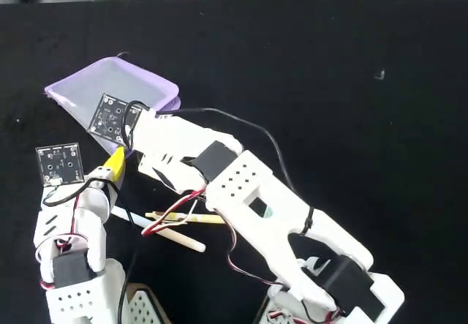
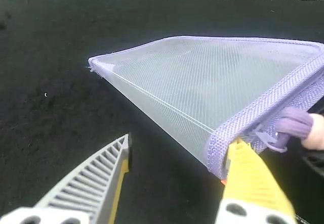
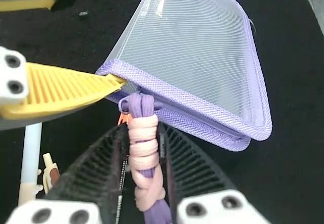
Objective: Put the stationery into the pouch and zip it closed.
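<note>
Stationery [image 1: 183, 240] lies under the right arm [image 1: 248, 192], whose gripper [image 3: 142, 129] clamps the pouch pull [image 3: 145, 155].

Pouch [image 2: 202, 77]: translucent lilac mesh, fine pale stripes across it; woven purple trim along edges. Pull cord [image 3: 144, 148]: purple, wrapped with pale pink bands. Left gripper [image 2: 180, 142]: one of fingers [image 2: 248, 173] yellow, other pale grey with yellow edge, both ribbed. Right gripper [image 3: 142, 129]: fingers [image 3: 96, 168] black, ribbed. Counter [image 1: 329, 83]: plain black. Pen [image 1: 129, 216]: white and cream. Pencil [image 1: 197, 219]: pale yellow. Arms [image 1: 256, 192]: white shells, black motor blocks; wires [image 1: 150, 230] red, black.
</note>
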Available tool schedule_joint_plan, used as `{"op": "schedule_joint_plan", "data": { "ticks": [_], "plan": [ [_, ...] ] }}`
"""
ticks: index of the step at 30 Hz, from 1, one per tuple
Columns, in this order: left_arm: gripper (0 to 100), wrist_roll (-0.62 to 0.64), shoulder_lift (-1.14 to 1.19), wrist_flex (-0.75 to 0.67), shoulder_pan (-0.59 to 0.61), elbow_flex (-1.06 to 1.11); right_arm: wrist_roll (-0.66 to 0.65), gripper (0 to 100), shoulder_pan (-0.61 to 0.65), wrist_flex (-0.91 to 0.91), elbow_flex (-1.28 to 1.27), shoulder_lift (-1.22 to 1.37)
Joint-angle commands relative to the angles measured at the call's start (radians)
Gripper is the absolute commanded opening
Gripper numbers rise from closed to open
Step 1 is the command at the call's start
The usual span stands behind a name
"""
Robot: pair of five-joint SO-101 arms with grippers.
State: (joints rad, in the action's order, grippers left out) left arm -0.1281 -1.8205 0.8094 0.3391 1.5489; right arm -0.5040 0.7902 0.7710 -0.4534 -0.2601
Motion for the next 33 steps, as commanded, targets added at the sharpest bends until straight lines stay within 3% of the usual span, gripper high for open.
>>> {"op": "schedule_joint_plan", "data": {
  "ticks": [1, 6, 8, 15, 33],
  "plan": [
    [23, 0.008, -0.005, -0.020, -0.001, -0.004, -0.005, 1.1, -0.017, -0.003, 0.010, -0.070],
    [2, 0.003, -0.005, -0.020, -0.001, -0.012, -0.005, 1.1, -0.017, -0.003, 0.010, -0.070],
    [6, 0.003, -0.005, -0.020, -0.001, -0.012, -0.005, 1.1, -0.018, -0.003, 0.010, -0.070],
    [3, 0.002, -0.006, -0.020, 0.001, -0.027, -0.011, 1.1, -0.040, -0.003, 0.010, -0.070],
    [3, -0.002, -0.005, -0.012, 0.010, -0.030, -0.015, 1.1, -0.302, -0.009, 0.058, -0.070]
  ]
}}
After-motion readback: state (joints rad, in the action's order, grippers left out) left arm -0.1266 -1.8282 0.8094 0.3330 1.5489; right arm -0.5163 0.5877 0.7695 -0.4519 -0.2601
